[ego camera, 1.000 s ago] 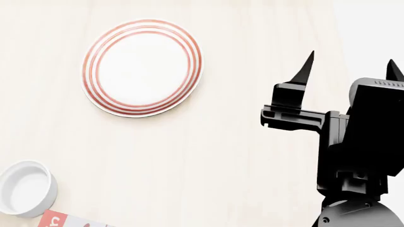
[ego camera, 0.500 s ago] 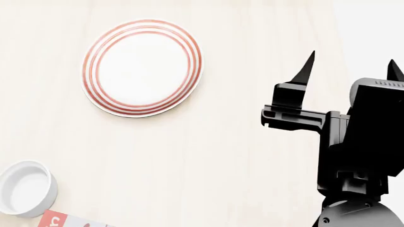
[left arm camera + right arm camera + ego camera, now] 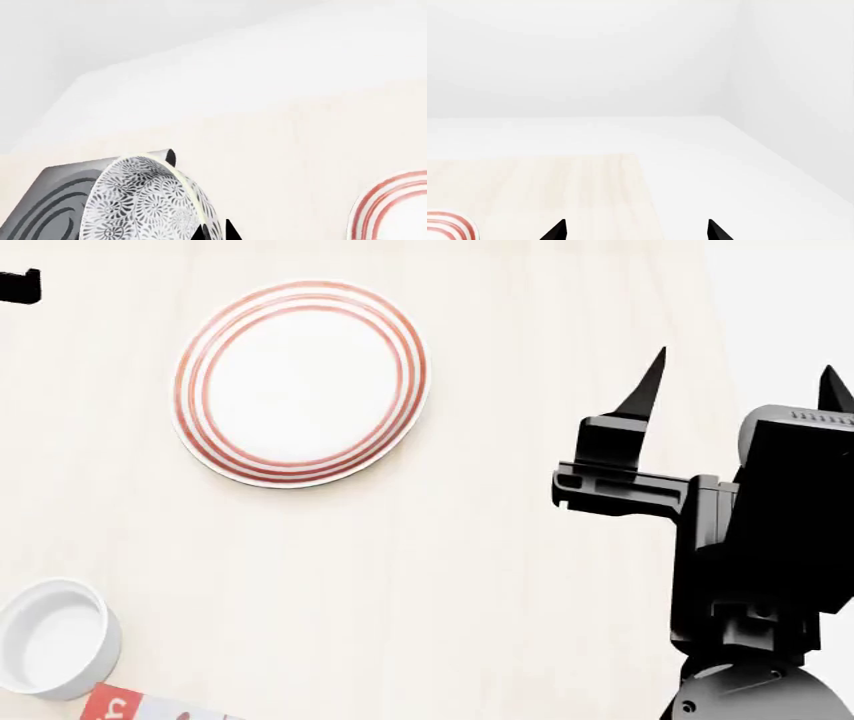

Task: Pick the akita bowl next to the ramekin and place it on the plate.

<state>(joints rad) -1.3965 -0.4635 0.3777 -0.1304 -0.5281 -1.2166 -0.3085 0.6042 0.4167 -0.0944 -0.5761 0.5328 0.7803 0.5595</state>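
The right arm sits over the right edge of the table (image 3: 507, 580), forearm running up from the near edge, wrist bent so the right gripper (image 3: 738, 385) points toward the far edge. Its two black pointed fingers (image 3: 645, 390) are spread wide with nothing between them; the right wrist view shows the same, two tips well apart over bare wood and white floor past the table's edge.

The left arm is mostly out of the head view, with just a small black piece at the far left edge. In its wrist view the left gripper (image 3: 215, 232) only shows as two dark tips poking in right beside each other at the frame's border, against the rim of the akita bowl (image 3: 143, 200). The grey-and-white patterned bowl is tipped up on edge, its patterned inside facing the camera, with a grey ringed slab (image 3: 47, 205) behind it. It looks gripped, but I honestly can't tell how tight the fingers sit.

The plate (image 3: 300, 383) with red rings lies flat toward the far left of the table, bare. The ramekin (image 3: 54, 638) sits at the near left corner, touching a red-and-white box (image 3: 127, 707) just beside it.
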